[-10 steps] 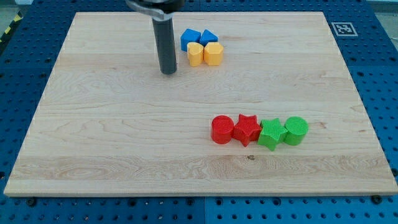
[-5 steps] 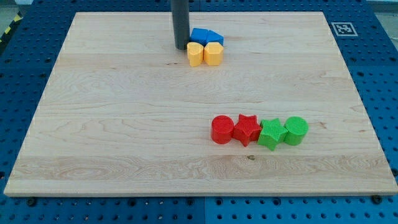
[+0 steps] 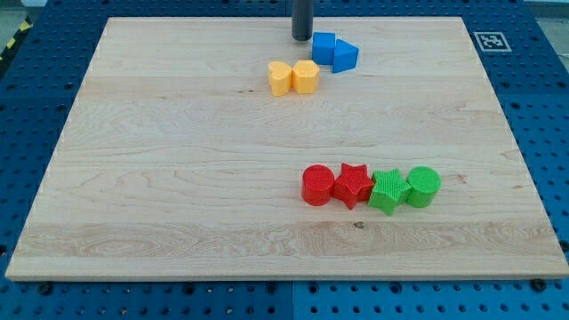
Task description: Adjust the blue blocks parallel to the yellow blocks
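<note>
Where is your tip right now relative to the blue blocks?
My tip sits near the view's top edge, just left of the blue blocks, above and right of the yellow blocks.

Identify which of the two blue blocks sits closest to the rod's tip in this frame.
The blue cube, the left one of the pair, sits just right of my tip. The other blue block, wedge-like, lies further right, behind the cube.
</note>
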